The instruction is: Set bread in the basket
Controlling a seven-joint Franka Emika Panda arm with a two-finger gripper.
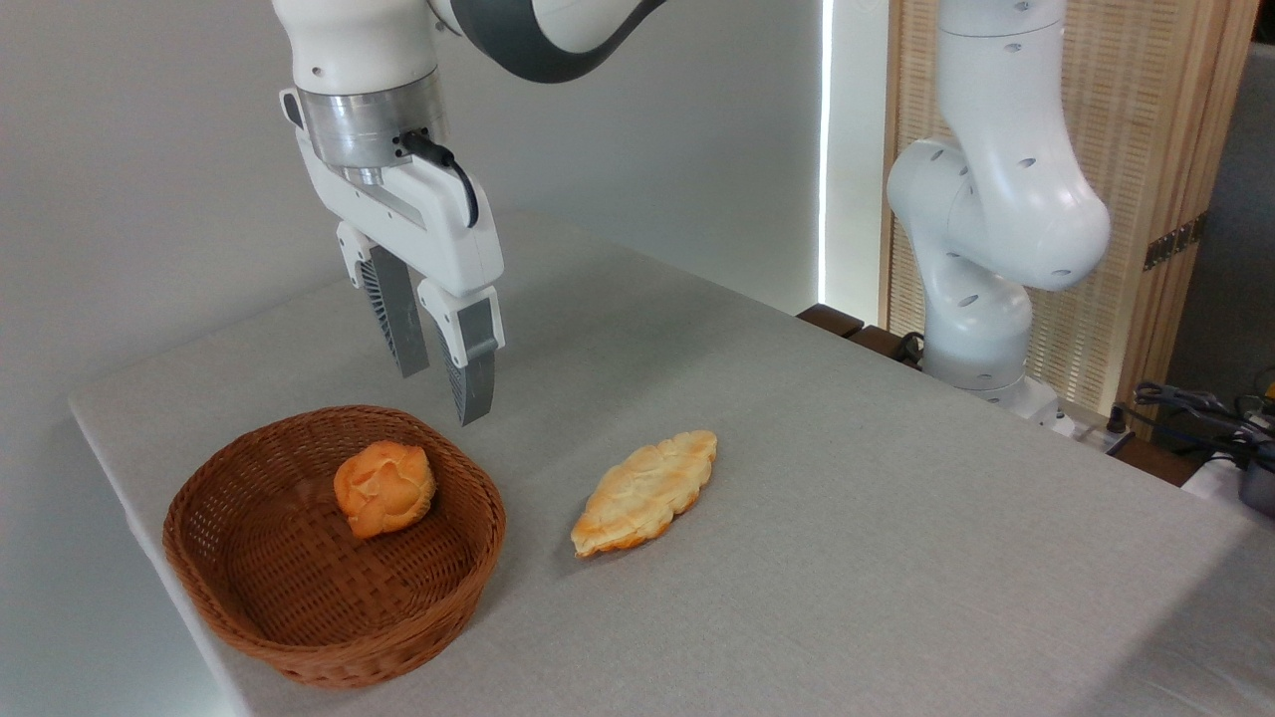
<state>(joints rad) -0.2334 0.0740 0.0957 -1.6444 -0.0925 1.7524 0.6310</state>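
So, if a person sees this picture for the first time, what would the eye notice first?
Probably the gripper, hanging empty with its fingers wide apart above the far rim of the basket at the table's left end. Next comes the small round orange bun lying inside that basket. Then the long pale bread, flat on the grey table just right of the basket.

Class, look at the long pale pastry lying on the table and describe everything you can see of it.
The bread is a long, flat, leaf-shaped pastry, pale golden with browner edges, a bumpy braided top and pointed ends. It looks baked and whole. It lies flat on the grey table, set diagonally, just right of the basket and apart from it. Only the table touches it; the end effector hangs above, to its left.
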